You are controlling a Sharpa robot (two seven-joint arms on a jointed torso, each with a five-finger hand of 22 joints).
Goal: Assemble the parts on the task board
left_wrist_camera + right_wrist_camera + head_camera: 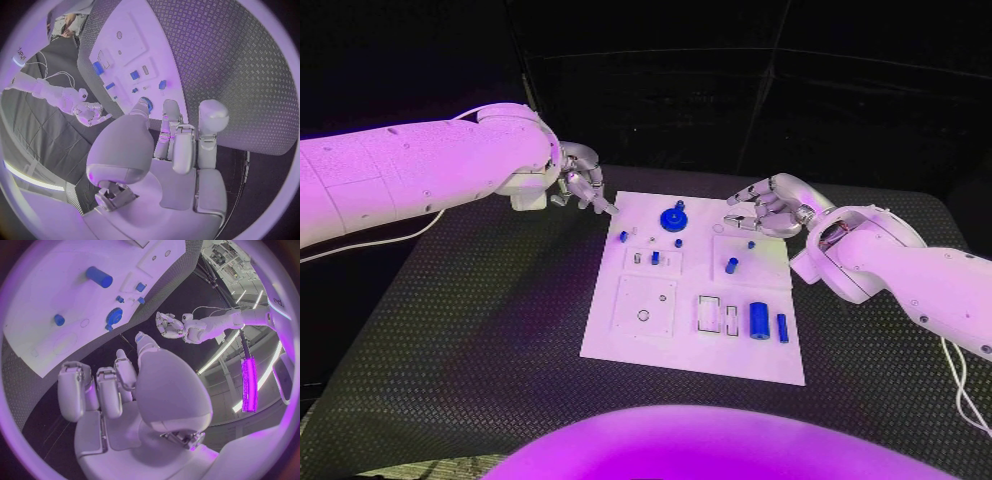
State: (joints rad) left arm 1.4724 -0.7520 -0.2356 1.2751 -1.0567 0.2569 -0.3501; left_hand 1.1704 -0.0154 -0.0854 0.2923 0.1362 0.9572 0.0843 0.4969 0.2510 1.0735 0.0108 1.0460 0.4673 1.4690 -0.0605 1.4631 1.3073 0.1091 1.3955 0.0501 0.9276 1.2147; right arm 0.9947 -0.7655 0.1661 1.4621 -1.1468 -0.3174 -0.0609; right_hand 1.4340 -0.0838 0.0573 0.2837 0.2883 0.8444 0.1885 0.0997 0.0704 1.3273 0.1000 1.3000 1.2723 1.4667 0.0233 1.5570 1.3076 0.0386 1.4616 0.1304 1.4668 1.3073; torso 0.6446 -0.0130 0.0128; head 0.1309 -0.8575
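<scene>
Head view: knob [674, 217] between both hands, nearer left hand [581, 180]; right hand [772, 208] too, both prob. empty, fingers loose.

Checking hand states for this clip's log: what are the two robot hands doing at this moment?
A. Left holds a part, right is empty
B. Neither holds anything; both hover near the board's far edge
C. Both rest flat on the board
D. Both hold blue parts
B: the left robot hand and right robot hand show nothing between their fingers, hanging by the far corners of the task board, whose blue parts lie untouched.
</scene>
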